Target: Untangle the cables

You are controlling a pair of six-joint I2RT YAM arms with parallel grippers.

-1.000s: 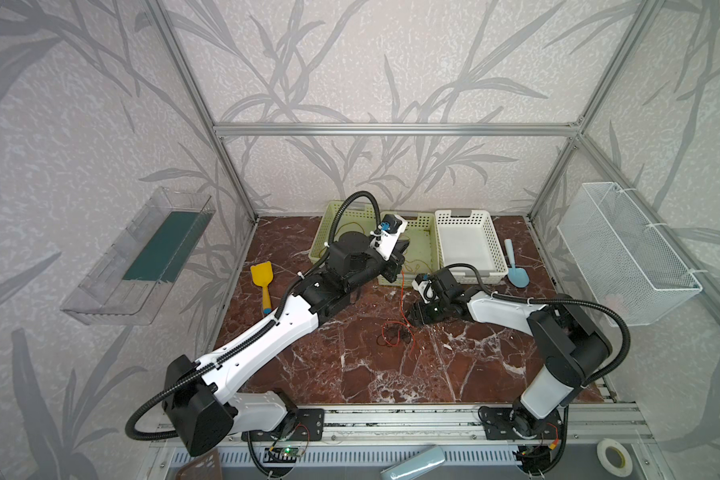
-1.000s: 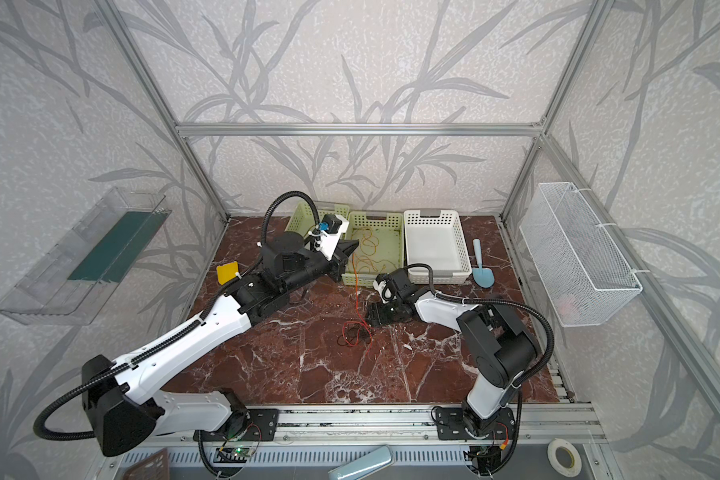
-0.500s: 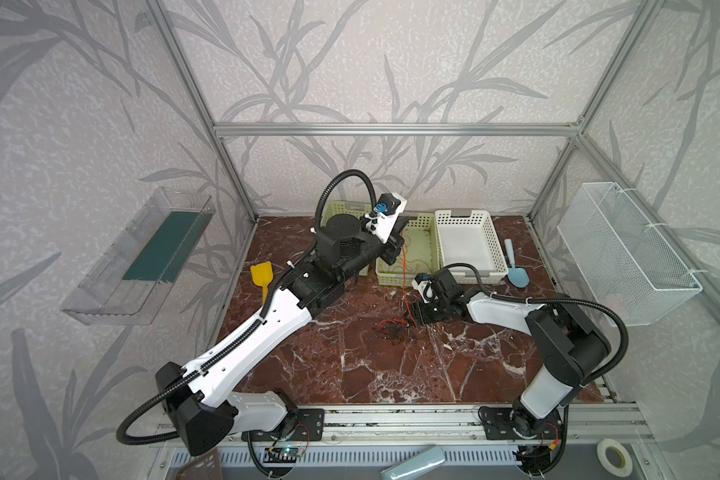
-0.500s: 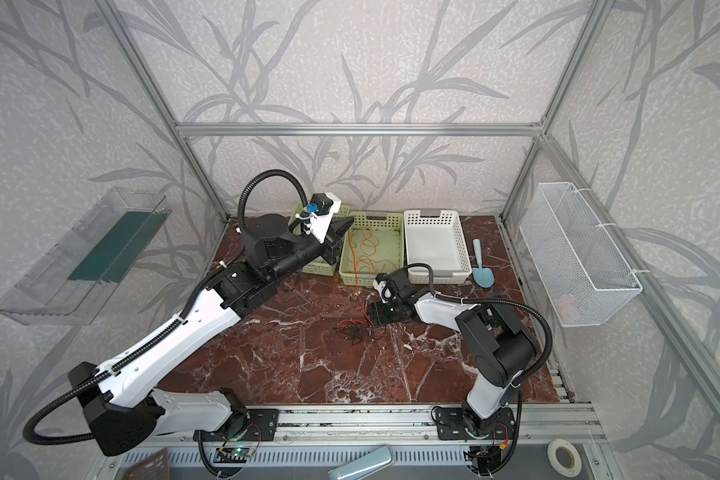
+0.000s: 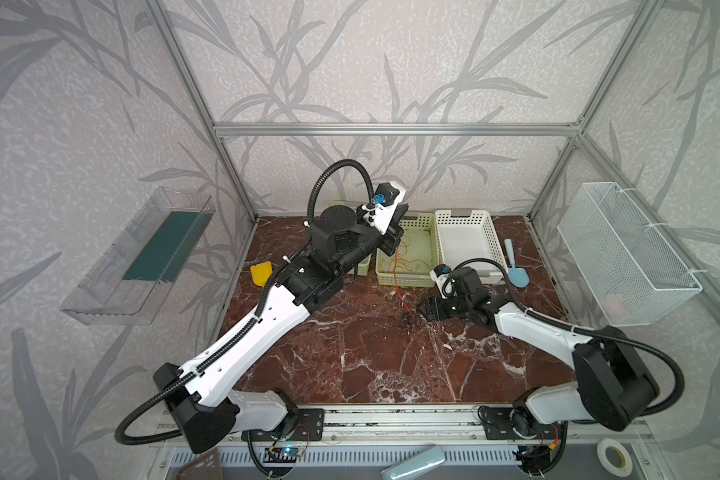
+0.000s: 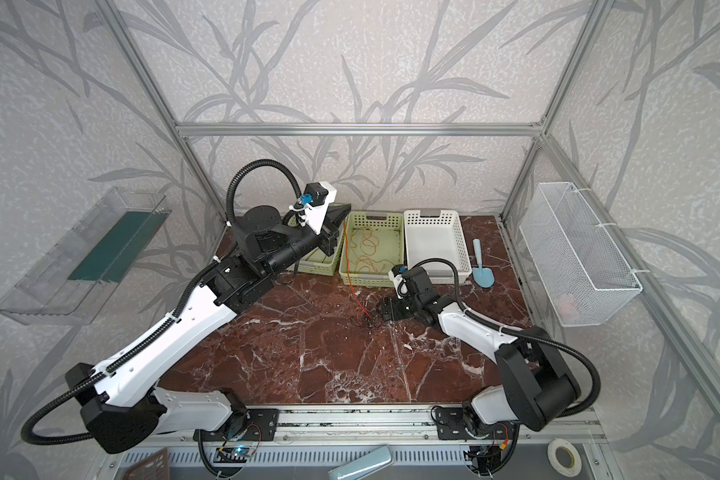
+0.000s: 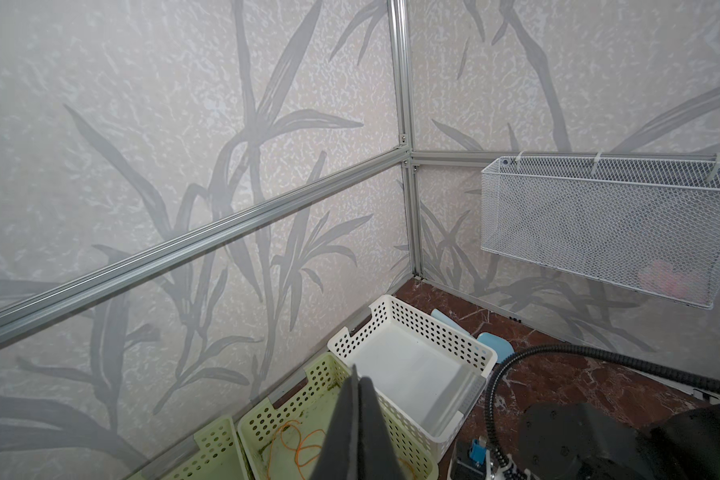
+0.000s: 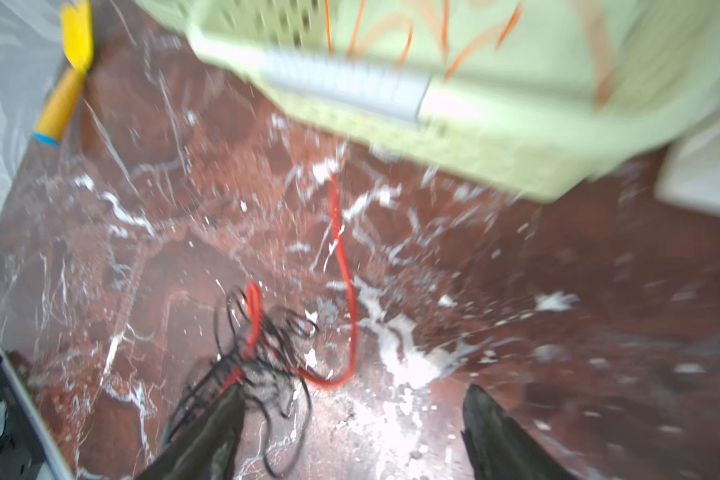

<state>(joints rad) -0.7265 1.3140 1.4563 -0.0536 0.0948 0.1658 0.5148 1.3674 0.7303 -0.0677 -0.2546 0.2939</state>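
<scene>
Pale green perforated plastic basket (image 8: 474, 137) motion-blurred and cropped, thin black wire tangle (image 8: 285, 332) smeared (strands indistinct), smaller green basket (image 6: 316, 264) half hidden behind left arm (image 6: 192, 316).

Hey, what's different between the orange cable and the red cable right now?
The orange cable lies inside the green basket; the red cable rises from the table. The orange cable curls in slack loops; the red cable runs nearly straight, up to the shut left gripper. The orange cable lies alone; the red cable's low end is tangled with the black cable. Both are very thin.
</scene>
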